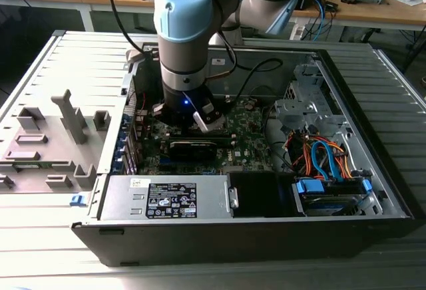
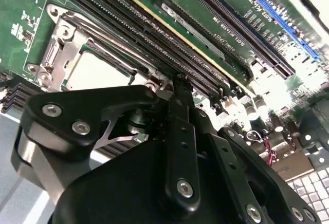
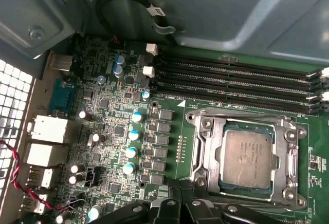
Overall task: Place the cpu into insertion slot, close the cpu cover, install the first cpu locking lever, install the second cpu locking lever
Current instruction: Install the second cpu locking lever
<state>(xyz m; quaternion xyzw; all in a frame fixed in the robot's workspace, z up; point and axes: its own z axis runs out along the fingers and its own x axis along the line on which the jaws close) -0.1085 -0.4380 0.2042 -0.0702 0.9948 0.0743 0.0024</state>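
Note:
The cpu lies flat in the insertion slot, its grey top showing through the window of the cpu cover. The silver cover sits down over the socket, hiding the contact field. Thin metal lever rods run along the frame's sides; whether they are latched I cannot tell. In the second wrist view my gripper hangs low over the board, shut with nothing seen between its fingers, beside the socket edge that faces the memory slots, near the cpu. In the exterior view the gripper is down inside the open computer case.
Long black memory slots run beside the socket. The case's metal wall stands close behind them. A black card, the power supply and a drive cage with orange and blue cables crowd the case. A grey fixture plate lies at the exterior view's left.

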